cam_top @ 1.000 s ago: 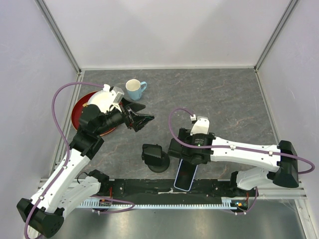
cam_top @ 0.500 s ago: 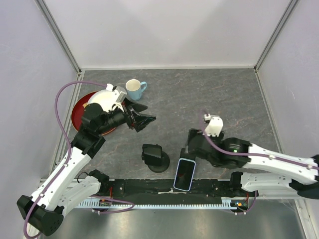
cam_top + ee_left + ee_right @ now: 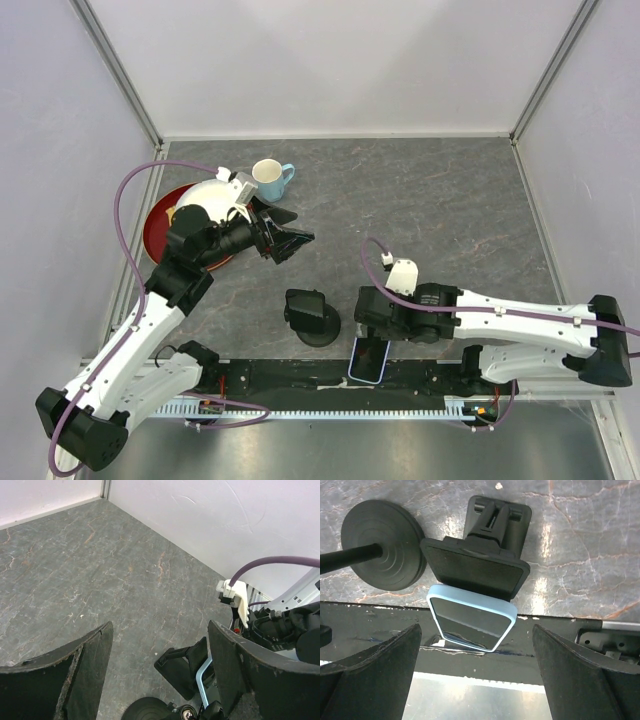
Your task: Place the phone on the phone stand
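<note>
**Hovering over the phone, pick not yet made**

Task is early, by my read. The phone (image 3: 368,364), in a light blue case, leans tilted and face up on a black folding stand at the near edge of the table (image 3: 450,200), with its near end over the black rail (image 3: 280,378). It is not on the phone stand (image 3: 312,316), which sits just left of it with an empty cradle. The two are near each other but apart.

The right gripper (image 3: 476,630) is over the phone with fingers (image 3: 375,670) spread wide. In the wrist view one finger sits on each side of the phone with clear gaps. There is no contact and nothing is pinched. In the top view the wrist hides the phone's far half.

A black rectangular pad (image 3: 475,570) on a bracket overlaps the phone's far end in the right wrist view. It belongs to the folding stand the phone leans on. The stand's round base shows to its left.

The left gripper (image 3: 298,228) is well away, up near the mug (image 3: 268,178). Its fingers are also spread and hold nothing, and it points roughly toward the stand area.

- **Done:** at most, the right arm is lined up over the phone.
- **Left:** close on the phone, lift it, carry it the short way left, tilt it and seat it in the cradle, then release.
- **Likely snag:** a tilted phone on a folding stand is awkward to grip by its edges, though the end overhanging the rail may help.
</note>
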You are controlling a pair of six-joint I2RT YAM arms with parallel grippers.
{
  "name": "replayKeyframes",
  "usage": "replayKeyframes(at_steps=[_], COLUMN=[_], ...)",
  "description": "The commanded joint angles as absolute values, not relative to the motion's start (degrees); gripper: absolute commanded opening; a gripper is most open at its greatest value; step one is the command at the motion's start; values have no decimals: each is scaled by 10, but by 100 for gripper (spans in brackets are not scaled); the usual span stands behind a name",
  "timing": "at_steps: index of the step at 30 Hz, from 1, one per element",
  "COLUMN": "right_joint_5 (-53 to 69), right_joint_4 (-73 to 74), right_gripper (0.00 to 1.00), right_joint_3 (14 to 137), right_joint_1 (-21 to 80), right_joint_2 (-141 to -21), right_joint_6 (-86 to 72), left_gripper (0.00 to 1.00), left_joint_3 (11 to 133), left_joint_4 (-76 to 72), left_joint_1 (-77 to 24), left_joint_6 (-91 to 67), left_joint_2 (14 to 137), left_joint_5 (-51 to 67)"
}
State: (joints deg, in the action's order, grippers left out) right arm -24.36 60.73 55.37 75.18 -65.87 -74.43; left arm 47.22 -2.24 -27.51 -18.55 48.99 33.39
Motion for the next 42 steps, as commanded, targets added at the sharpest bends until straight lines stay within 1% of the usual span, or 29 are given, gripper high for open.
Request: replayKeyframes(at_steps=[1, 8, 18, 30, 34, 37, 38, 40, 42], right_joint_5=[-231, -244, -276, -292, -294, -298, -300, -309, -318], right_joint_4=[634, 601, 605, 607, 609, 611, 613, 627, 648], right_gripper=[98, 98, 97, 88, 87, 83, 76, 70, 68], right_joint_3=[563, 559, 550, 562, 565, 566, 567, 575, 583], right_joint_1=[761, 765, 780, 805, 810, 814, 815, 820, 824], right_joint_2=[-672, -699, -746, -773, -783, -787, -785, -786, -787], right_joint_6=[-815, -847, -892, -936, -944, -949, -950, -957, -961], left_gripper=[82, 82, 82, 82, 82, 82, 82, 82, 82], left_joint_3=[497, 497, 497, 497, 497, 497, 497, 497, 497], left_joint_4=[-25, -24, -20, -19, -19, -19, -19, -19, -19], left_joint_1=[-277, -277, -278, -278, -278, -278, -278, -278, -278], left_joint_6=[-170, -170, -166, -167, -167, -167, -167, -167, -168], left_joint_2=[480, 480, 475, 473, 472, 470, 470, 470, 470], left_joint_5=[338, 338, 330, 330, 330, 330, 330, 330, 331])
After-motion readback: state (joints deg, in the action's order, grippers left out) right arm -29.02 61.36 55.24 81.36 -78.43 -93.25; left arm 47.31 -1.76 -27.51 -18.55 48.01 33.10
